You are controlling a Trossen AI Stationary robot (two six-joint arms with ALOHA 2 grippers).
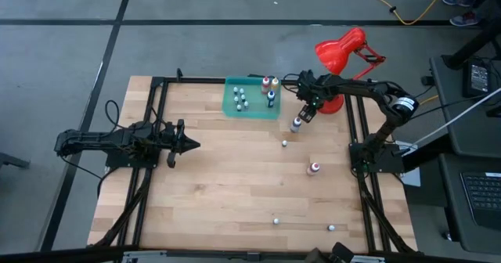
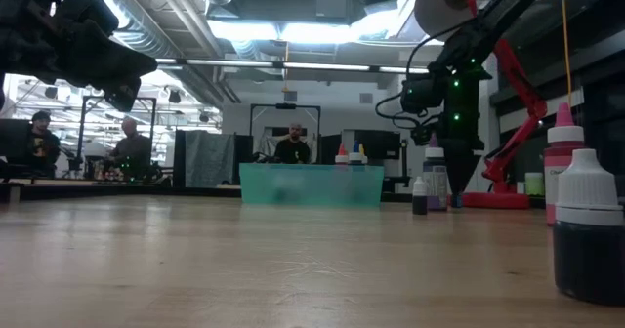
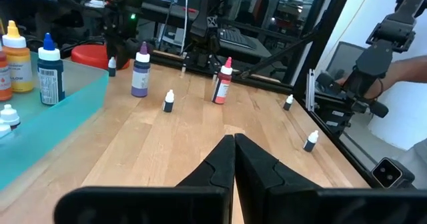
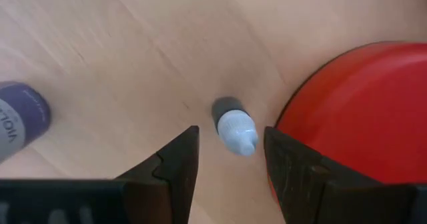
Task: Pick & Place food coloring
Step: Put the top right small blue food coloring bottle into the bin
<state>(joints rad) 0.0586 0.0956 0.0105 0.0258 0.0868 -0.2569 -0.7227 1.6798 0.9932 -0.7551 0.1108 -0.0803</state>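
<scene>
Your right gripper (image 4: 227, 161) hangs with its fingers spread on either side of a small dark bottle with a pale cap (image 4: 233, 127), nothing pinched yet; the opening is lined up so that closing would catch the bottle across its body. That bottle stands on the worktop (image 1: 235, 185) just beside the red base of the desk lamp (image 4: 360, 117), which is why the approach is straight down rather than from the side: the lamp base blocks one flank, and one finger has to slip between bottle and base. On the other flank stands a taller purple bottle (image 4: 20, 121), near but apart from the fingers. From above, the right gripper (image 1: 307, 110) sits close to the green tray (image 1: 252, 110), where several bottles, both coloured and small pale ones, stand already, so the tray looks to be the drop point. More food coloring is scattered over the worktop: a red-bodied bottle (image 1: 315, 168) and a few tiny pale ones toward the near edge, one of them here (image 1: 275, 220). How far the fingertips still are above the wood is hard to judge from the level view. Your left gripper (image 3: 233, 161) waits with its fingers pressed together, empty, parked over the left side of the worktop and pointing across at the bottles.
</scene>
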